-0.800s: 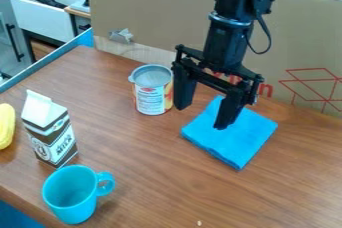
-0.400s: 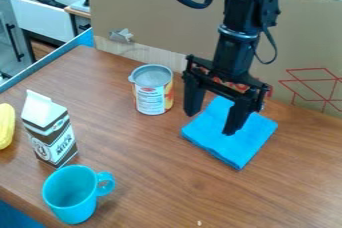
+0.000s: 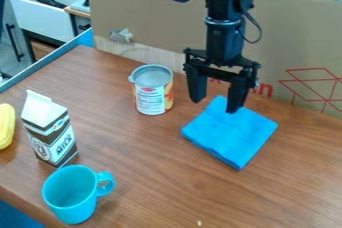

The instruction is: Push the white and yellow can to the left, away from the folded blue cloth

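Centrally in the camera view, toward the top, we see the black gripper (image 3: 214, 105) pointing down from the arm (image 3: 224, 27), which enters at the top edge. We observe its two fingers spread well apart, in a released state, with nothing grasped between them. Nearest to it we find the blue cloth (image 3: 229, 134), folded into a flat, roughly square pad that lies at an angle on the brown wooden table (image 3: 153, 172). The fingertip on the view's right overlaps the cloth's upper corner as we look at it; we cannot tell whether the two touch. To the left of the gripper we note a tin can (image 3: 152, 92), upright, with a silvery top and a white, red and yellow label. Farther left we identify a milk carton (image 3: 50, 134), brown and white, standing upright with its peaked white top. Near the lower left, in front of the carton, we see a turquoise mug (image 3: 70, 192), upright, its opening facing up and its handle toward the right of the view. At the left edge, beside the carton, we distinguish part of a yellow object (image 3: 6, 126). Behind the table we see a cardboard panel (image 3: 160, 12) bearing red lines, and at upper left a white sink (image 3: 43, 19).
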Controlling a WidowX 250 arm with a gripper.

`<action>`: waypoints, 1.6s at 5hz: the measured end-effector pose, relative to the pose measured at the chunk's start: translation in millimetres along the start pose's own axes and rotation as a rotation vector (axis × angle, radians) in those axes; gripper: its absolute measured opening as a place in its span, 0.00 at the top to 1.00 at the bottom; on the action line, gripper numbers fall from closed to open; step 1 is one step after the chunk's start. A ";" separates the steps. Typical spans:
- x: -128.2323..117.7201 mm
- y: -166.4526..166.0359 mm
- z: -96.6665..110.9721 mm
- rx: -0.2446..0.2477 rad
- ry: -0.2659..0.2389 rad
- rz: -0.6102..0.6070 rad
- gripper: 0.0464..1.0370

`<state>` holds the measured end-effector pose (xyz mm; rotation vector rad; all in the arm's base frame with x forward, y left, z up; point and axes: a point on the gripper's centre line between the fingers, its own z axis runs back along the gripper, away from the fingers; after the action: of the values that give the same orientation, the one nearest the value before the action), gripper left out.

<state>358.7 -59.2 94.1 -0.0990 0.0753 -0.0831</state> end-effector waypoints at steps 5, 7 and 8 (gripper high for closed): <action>41.5 61.2 -11.7 0.073 -0.024 0.048 0.04; 24.1 100.5 -29.6 0.060 0.093 0.131 0.04; 17.9 129.1 -25.9 0.133 0.136 0.177 0.04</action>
<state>384.6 64.8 54.0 0.0469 0.2138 0.0821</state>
